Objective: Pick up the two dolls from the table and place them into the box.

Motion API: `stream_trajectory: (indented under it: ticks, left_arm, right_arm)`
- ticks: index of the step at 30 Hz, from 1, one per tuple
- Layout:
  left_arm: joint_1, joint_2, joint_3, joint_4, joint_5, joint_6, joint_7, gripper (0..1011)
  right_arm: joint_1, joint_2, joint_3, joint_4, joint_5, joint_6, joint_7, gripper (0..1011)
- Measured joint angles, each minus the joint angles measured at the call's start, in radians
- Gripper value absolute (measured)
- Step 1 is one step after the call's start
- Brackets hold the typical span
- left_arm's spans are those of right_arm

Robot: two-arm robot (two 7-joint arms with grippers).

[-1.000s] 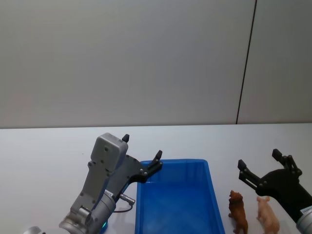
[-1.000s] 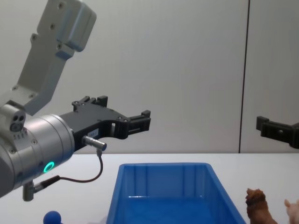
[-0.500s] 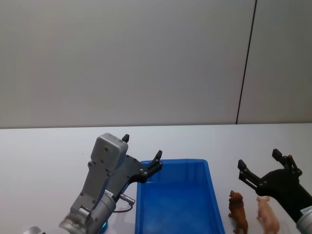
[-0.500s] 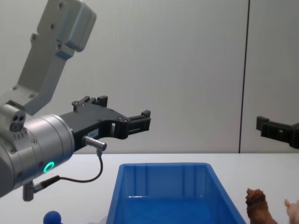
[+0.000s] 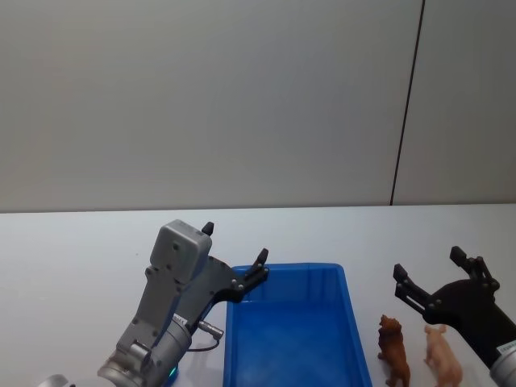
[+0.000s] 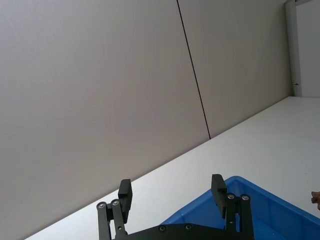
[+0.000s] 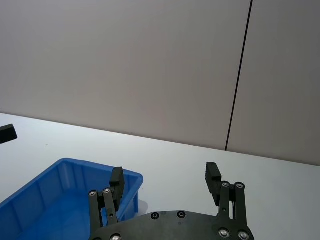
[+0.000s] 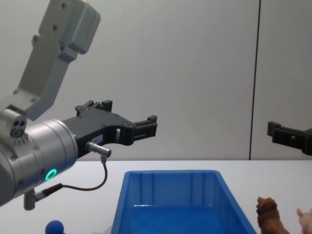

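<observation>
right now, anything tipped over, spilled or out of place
Nothing stands out. The brown doll and pink doll stand upright on the table beside the level blue box; left gripper and right gripper hover open.

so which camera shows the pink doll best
The head view: the pink doll stands on the table, nearly all of it visible, just right of the brown doll and near the right gripper. The chest view catches just a sliver at its lower right corner. The wrist views look across the blue bin.
</observation>
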Motion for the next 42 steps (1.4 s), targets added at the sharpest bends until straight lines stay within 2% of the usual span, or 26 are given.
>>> stream_trajectory:
  ticks: [14,28,42]
  left_arm:
    - [0.000,0.000,0.000,0.000,0.000,0.000,0.000,1001]
    - [0.000,0.000,0.000,0.000,0.000,0.000,0.000,1001]
    - [0.000,0.000,0.000,0.000,0.000,0.000,0.000,1001]
  right_arm:
    - [-0.004,0.007,0.008,0.000,0.009,0.009,-0.002,1001]
    - [-0.037,0.038,0.035,0.013,0.050,0.089,-0.033,1001]
    - [-0.066,0.031,0.028,0.038,0.041,0.171,-0.073,1001]
